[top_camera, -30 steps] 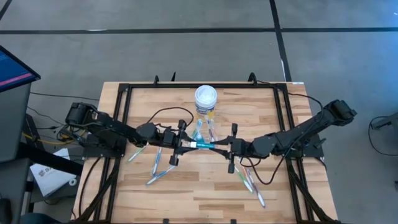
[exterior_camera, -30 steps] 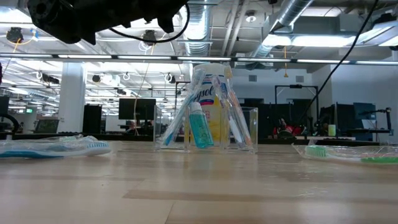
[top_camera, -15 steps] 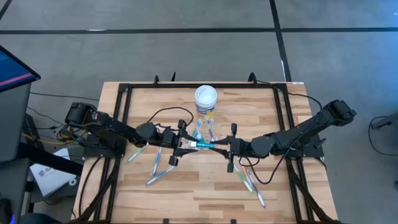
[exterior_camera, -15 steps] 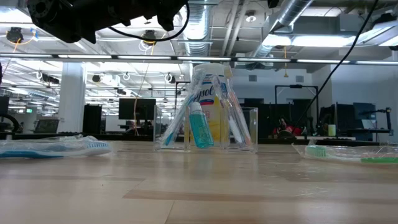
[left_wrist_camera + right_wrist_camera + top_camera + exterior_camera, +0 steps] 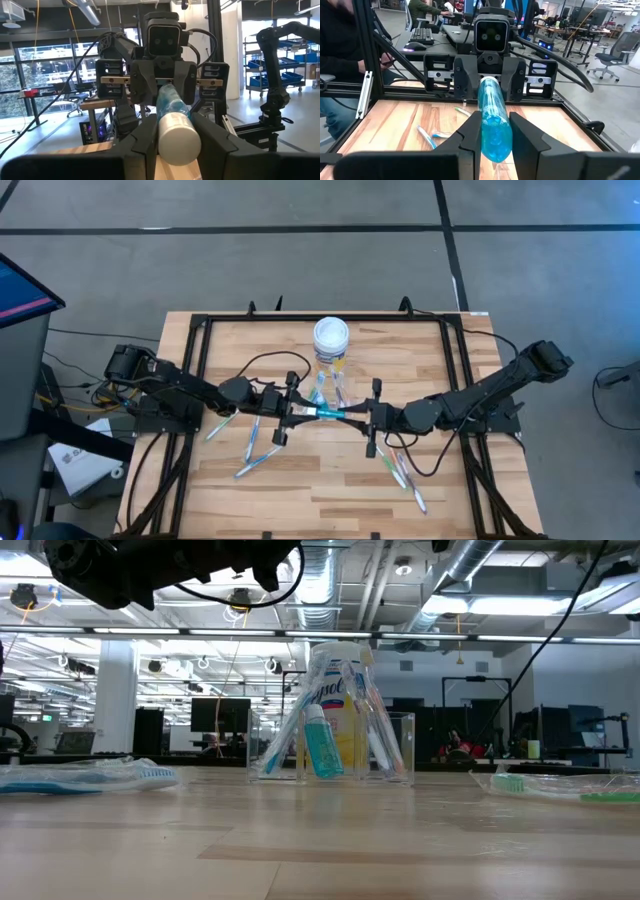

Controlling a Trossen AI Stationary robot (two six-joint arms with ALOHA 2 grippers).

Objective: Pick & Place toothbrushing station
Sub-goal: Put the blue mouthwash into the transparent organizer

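A small teal tube [image 5: 325,413] with a white cap hangs level between my two grippers, just on the near side of the clear plastic cup [image 5: 331,391]. The cup stands on the table and holds toothbrushes and a second teal tube [image 5: 321,741]. My left gripper [image 5: 298,411] is shut on the held tube's white-cap end. My right gripper [image 5: 358,417] is shut on its other end. Loose toothbrushes lie flat on the table at the left [image 5: 254,446] and the right [image 5: 399,469]. My left gripper pinches the tube's white-cap end [image 5: 178,142] between its two fingers. The fingers come level from the table's left and lie along the tube. The tube is level and clear of the table. My right gripper pinches the tube's teal tail end [image 5: 495,136] between its two fingers. The fingers come level from the table's right and lie along the tube. The tube spans level between both grippers, lifted clear.
A yellow jar with a white lid [image 5: 331,338] stands just behind the cup. A black frame [image 5: 200,360] runs along the table's left, far and right edges. Bare wood lies along the near edge [image 5: 320,500].
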